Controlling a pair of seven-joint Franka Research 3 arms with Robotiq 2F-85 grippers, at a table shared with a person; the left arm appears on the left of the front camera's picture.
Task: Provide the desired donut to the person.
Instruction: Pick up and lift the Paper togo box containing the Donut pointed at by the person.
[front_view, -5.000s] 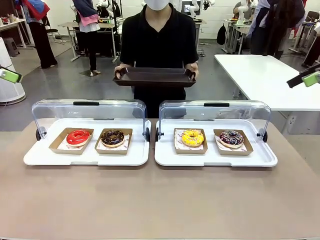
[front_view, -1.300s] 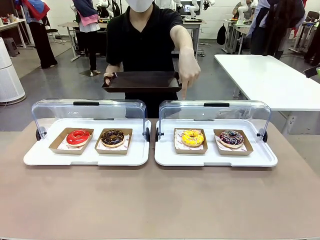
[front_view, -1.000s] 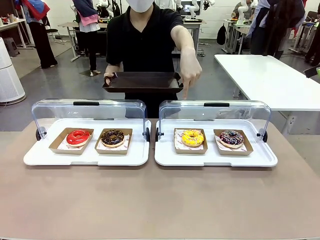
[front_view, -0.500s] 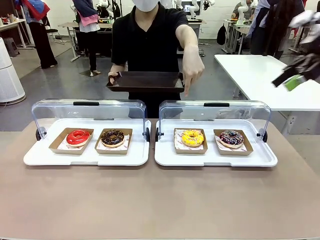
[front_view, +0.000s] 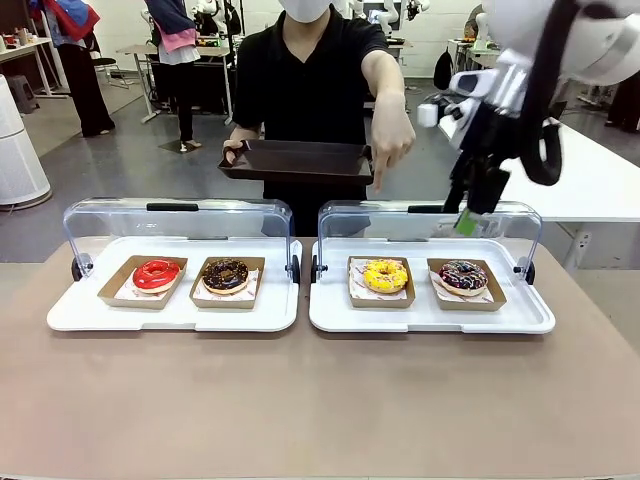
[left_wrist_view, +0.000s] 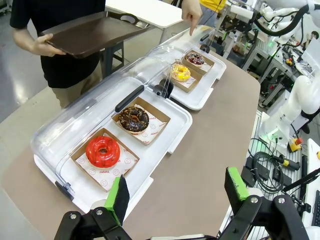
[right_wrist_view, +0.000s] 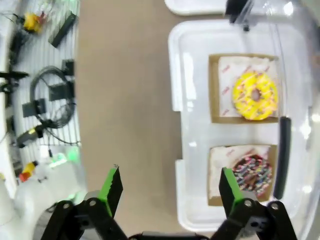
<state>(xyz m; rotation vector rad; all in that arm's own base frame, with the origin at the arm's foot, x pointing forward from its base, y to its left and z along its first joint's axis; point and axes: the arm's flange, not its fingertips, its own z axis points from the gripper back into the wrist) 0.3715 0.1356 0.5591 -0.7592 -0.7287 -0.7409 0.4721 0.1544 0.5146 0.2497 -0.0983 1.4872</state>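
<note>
The person (front_view: 315, 70) stands at the far side, holding a dark serving tray (front_view: 295, 160) in one hand. Their other hand (front_view: 392, 150) points a finger down at the yellow donut (front_view: 385, 274), which sits in the right case beside a dark sprinkled donut (front_view: 463, 275). A red donut (front_view: 157, 273) and a chocolate donut (front_view: 226, 274) lie in the left case. My right gripper (front_view: 463, 218) hangs open above the right case's lid; its wrist view looks down on the yellow donut (right_wrist_view: 255, 95) and the sprinkled donut (right_wrist_view: 252, 172). My left gripper (left_wrist_view: 177, 192) is open, well back from the red donut (left_wrist_view: 103, 151).
Both white trays (front_view: 430, 320) have clear lids (front_view: 430, 225) swung open toward the person, each with a black handle. Every donut rests in a brown paper tray. The brown tabletop (front_view: 320, 400) stretches bare in front of the cases. A white table (front_view: 540, 150) stands at the back right.
My right arm has swung in from the far right and down to just above the right case's lid. The person keeps pointing at the yellow donut and has shifted slightly right.
</note>
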